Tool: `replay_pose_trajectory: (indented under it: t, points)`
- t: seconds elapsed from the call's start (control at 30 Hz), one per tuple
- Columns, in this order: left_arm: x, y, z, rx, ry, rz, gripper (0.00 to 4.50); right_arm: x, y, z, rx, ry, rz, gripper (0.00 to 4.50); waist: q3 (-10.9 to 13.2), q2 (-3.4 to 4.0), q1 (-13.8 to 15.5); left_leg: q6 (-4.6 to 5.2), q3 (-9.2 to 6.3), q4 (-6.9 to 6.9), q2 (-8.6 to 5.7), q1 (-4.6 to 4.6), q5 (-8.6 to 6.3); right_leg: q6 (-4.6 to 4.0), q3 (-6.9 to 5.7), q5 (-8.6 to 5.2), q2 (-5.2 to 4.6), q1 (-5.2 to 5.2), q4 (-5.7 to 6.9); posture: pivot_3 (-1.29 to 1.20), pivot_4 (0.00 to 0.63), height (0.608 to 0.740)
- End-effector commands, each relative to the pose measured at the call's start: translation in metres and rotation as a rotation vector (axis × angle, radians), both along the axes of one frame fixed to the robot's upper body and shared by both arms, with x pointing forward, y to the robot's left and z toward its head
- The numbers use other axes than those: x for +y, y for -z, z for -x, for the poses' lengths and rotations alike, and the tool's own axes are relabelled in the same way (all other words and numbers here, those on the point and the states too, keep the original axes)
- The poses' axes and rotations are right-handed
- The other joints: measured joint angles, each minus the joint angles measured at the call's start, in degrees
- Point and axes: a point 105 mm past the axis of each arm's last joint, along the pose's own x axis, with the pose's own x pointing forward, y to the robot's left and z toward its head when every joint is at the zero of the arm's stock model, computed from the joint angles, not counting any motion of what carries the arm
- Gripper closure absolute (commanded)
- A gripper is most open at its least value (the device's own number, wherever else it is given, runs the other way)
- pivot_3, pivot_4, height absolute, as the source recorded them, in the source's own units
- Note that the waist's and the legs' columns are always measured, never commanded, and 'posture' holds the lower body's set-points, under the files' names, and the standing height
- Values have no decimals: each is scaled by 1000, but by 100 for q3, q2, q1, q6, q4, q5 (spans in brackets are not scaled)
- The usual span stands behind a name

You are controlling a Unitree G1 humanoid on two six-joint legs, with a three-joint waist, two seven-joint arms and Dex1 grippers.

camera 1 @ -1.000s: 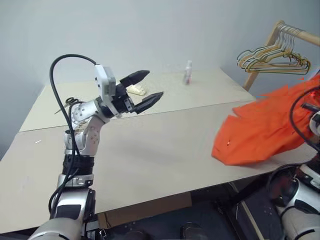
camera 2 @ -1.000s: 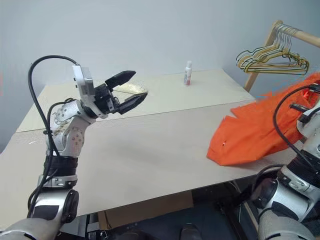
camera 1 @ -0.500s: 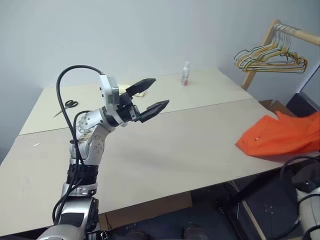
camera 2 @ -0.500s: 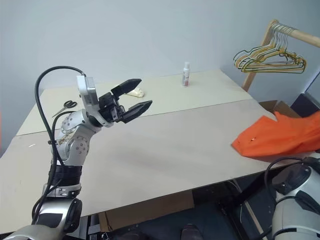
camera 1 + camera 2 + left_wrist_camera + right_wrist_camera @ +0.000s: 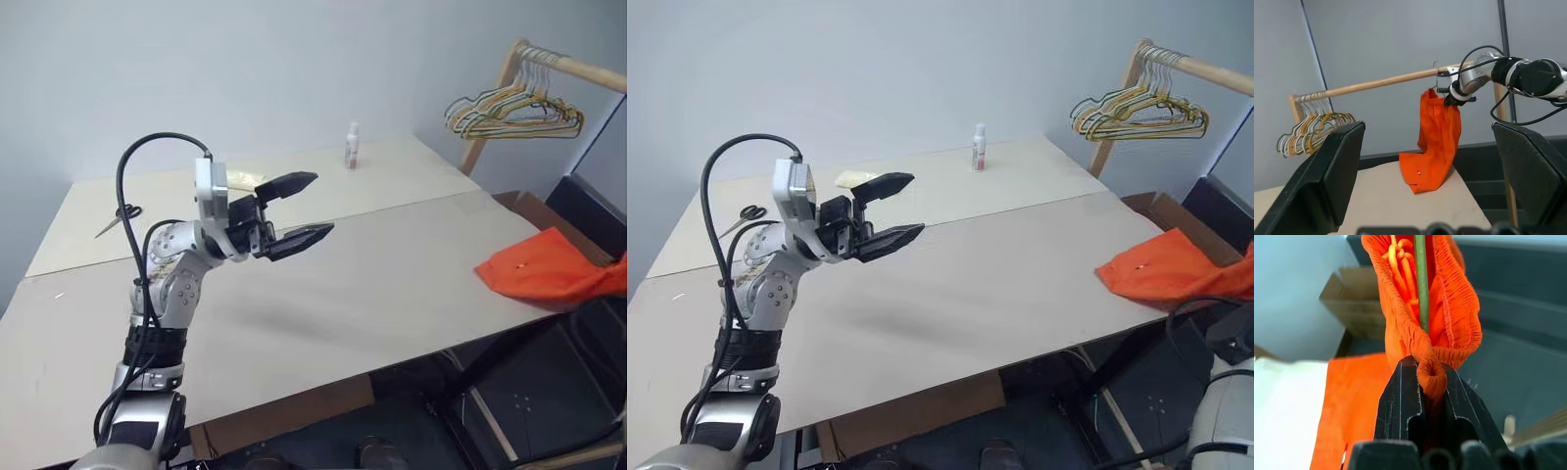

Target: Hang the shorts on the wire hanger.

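While right gripper (image 5: 1425, 377) pinches shorts (image 5: 1437, 137) waistband at table's (image 5: 372, 294) 3 o'clock edge | hanger wire (image 5: 1421, 279) inside waistband | left gripper (image 5: 299, 211) agape, empty | hanging unfinished

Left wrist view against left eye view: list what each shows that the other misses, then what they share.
The left wrist view alone has the right gripper shut on the shorts' waistband, holding them up by the wooden rail so they hang with the lower end on the table. The left eye view alone has the open left gripper from outside, a small bottle and scissors. Both show the shorts, the table and the bunch of hangers.
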Motion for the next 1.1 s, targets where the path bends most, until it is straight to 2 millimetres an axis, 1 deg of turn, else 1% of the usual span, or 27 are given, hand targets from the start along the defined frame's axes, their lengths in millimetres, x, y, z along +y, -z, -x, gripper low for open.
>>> replay_pose_trajectory:
  t: [0.03,0.13,0.3,0.5,0.57,0.7,0.77,0.9,0.93,1.03,1.1]
  points:
    - [1,-9,5,-49,-2,10,0,-5,-22,1,-93,12,3,4393,0,0,2,3,5,0,0,1,-2,1,6,1,0,0,-2,-23,0,740]
    - [1,-11,6,-55,-5,21,0,-2,-19,-1,-97,-7,-29,4393,0,1,5,13,16,0,1,-1,-7,26,18,15,3,0,-23,-20,0,740]
    - [0,-12,6,-59,-10,30,0,2,-17,-5,-39,-30,18,4393,-1,6,3,29,38,-1,2,-8,-17,44,33,26,4,-1,-60,-20,0,740]
    - [-2,-14,6,-64,-2,41,0,7,-14,-10,3,-54,39,4393,-2,7,14,9,42,-1,1,-9,-6,52,35,31,0,-11,-80,-16,0,740]
    - [-1,-14,6,-58,-4,52,0,8,-14,-10,14,-52,47,3658,-2,7,19,9,42,-1,2,-10,-7,52,35,31,0,-12,-80,-16,0,740]
    - [0,-15,6,-53,-4,72,0,9,-14,-11,52,-52,82,2389,-2,8,24,12,42,-2,1,-10,-9,53,34,31,-3,-14,-81,-16,0,740]
    - [0,-15,6,-52,-2,73,0,10,-14,-12,60,-50,88,1579,-2,8,25,15,42,-2,0,-10,-11,53,35,31,-4,-14,-83,-17,0,740]
    - [-1,-13,7,-55,1,69,0,11,-12,-13,75,-52,98,240,-2,8,30,15,43,-2,1,-10,-12,53,34,32,-5,-14,-83,-16,0,740]
    - [-1,-14,7,-53,3,78,0,11,-12,-13,80,-51,104,23,-2,8,34,15,42,-2,1,-10,-12,53,34,32,-5,-14,-83,-16,0,740]
    - [0,-16,8,-53,9,93,0,12,-13,-12,89,-41,114,23,-2,8,33,16,42,-1,0,-10,-12,54,34,32,-7,-15,-82,-17,0,740]
    - [0,-16,7,-53,8,95,0,11,-19,-10,115,-18,166,23,-2,8,33,16,42,-1,0,-10,-12,54,34,32,-7,-16,-81,-18,0,740]
